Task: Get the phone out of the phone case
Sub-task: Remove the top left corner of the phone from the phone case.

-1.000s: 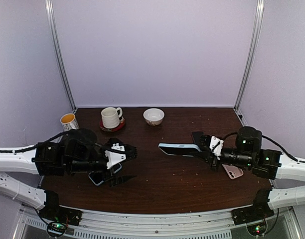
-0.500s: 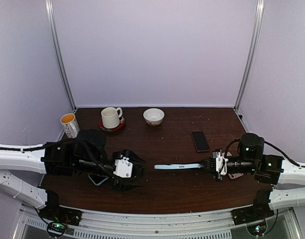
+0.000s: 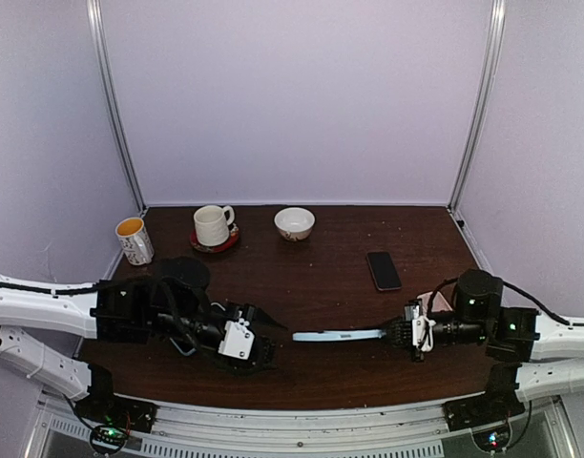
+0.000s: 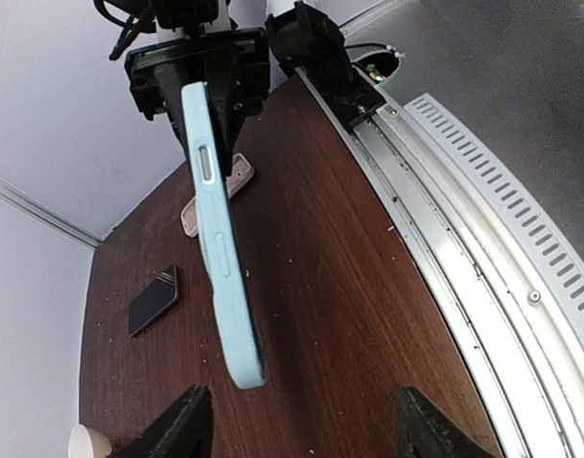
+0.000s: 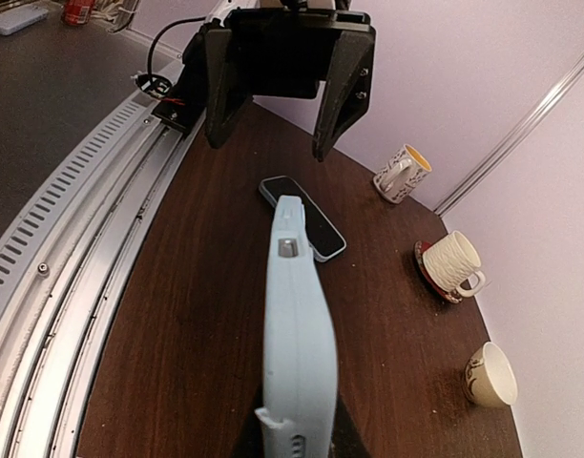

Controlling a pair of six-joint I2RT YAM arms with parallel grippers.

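My right gripper (image 3: pixel 405 335) is shut on one end of a light blue phone case (image 3: pixel 338 335), held edge-on and level well above the table, pointing left. A dark strip, probably the phone, runs along one face of the case (image 4: pixel 216 239). My left gripper (image 3: pixel 264 341) faces the case's free end with its jaws open; the end lies just ahead of the fingertips (image 4: pixel 185 422), touching neither. In the right wrist view the case (image 5: pixel 297 324) runs up the middle towards the left gripper (image 5: pixel 281 100).
A bare black phone (image 3: pixel 384 270) lies on the table at the back right. Another phone in a pale case (image 5: pixel 303 218) lies under the left arm. A pink case (image 4: pixel 216 186) sits by the right gripper. Two mugs (image 3: pixel 133 239) (image 3: pixel 212 226) and a bowl (image 3: pixel 294 223) stand along the back.
The right gripper has carried the blue case towards the front edge and turned it level. The left arm has swung right towards the case's end, its jaws narrowing. The black phone is uncovered.
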